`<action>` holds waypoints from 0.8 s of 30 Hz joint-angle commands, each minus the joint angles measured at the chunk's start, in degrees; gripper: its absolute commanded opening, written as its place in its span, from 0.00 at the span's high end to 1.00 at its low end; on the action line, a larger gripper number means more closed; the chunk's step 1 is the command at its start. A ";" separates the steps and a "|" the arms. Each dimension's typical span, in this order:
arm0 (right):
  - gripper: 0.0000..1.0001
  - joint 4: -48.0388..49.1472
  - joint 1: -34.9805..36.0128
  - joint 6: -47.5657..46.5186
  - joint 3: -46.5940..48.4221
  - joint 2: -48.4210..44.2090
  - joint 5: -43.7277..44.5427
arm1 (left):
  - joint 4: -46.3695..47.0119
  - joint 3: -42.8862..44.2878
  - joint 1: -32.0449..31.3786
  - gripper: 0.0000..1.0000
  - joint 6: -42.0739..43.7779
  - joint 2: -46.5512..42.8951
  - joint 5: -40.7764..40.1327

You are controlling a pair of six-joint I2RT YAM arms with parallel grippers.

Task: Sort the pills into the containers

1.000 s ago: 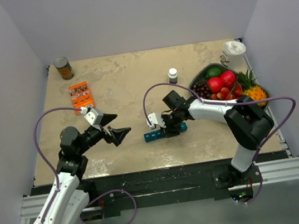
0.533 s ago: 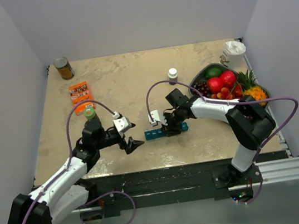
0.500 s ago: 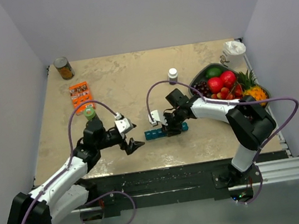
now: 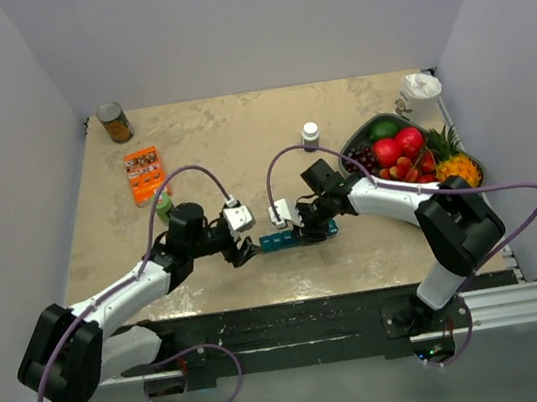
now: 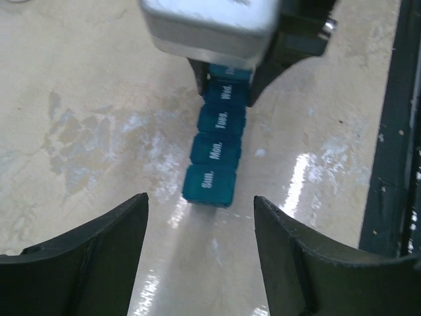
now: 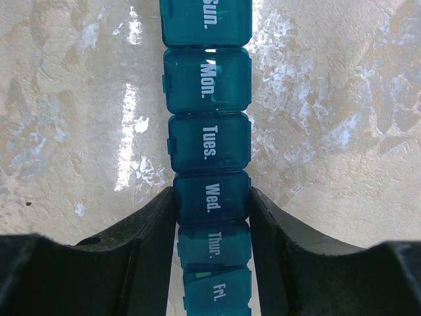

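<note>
The containers are one teal strip (image 4: 289, 239) of lidded day compartments lying flat on the table. My right gripper (image 4: 307, 231) is shut on it, jaws pressed on both sides of the "Wed." compartment (image 6: 210, 197). The "Fri." lid (image 6: 217, 291) sits tilted. My left gripper (image 4: 246, 252) is open and empty, low over the table, just short of the strip's "Sun." end (image 5: 209, 185). Its fingers (image 5: 99, 243) stand wide to either side. The white camera housing of the right wrist (image 5: 207, 26) covers the strip's far end. No loose pills show.
A white-capped pill bottle (image 4: 310, 134) stands behind the strip. A grey fruit tray (image 4: 354, 144) is at the right, with a white cup-like object (image 4: 421, 90) behind it. A brown can (image 4: 114, 122) and an orange packet (image 4: 146, 172) are at the far left. The table's black front edge (image 5: 395, 164) is close.
My left arm has swung right and come down, bringing its open gripper to the strip's left end. My right gripper has stayed shut on the strip.
</note>
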 commanded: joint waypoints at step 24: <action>0.27 0.70 -0.17 0.16 0.19 1.32 2.13 | 16.05 0.94 -0.14 1.00 -29.91 5.26 -1.59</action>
